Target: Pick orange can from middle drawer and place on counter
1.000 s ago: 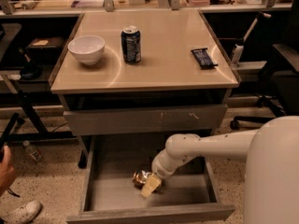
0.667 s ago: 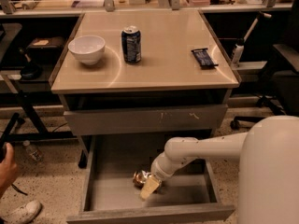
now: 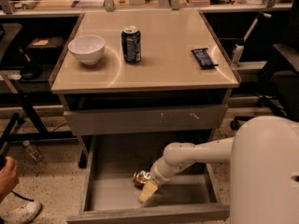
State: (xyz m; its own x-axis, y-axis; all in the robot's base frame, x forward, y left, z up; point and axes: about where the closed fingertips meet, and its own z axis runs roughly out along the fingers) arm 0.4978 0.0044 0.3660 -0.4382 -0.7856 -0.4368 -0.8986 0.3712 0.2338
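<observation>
While the claw (image 3: 146, 190) sits low in the middle drawer (image 3: 112, 196), right beside the orange can (image 3: 139, 177), I cannot tell its grip. It should centre squarely on the can before lifting toward the tabletop (image 3: 163, 55).

On the table (image 3: 163, 64), a bowl (image 3: 86, 49) sits at the left, a can (image 3: 131, 44) stands just right of it, and a snack bar (image 3: 204, 58) lies well apart, near the right edge. Below a closed drawer front (image 3: 145, 119), the middle drawer (image 3: 112, 195) stands open. A second can (image 3: 139, 177) lies inside it, near mid-floor, with the end effector (image 3: 148, 190) just beside it, to its front right.
</observation>
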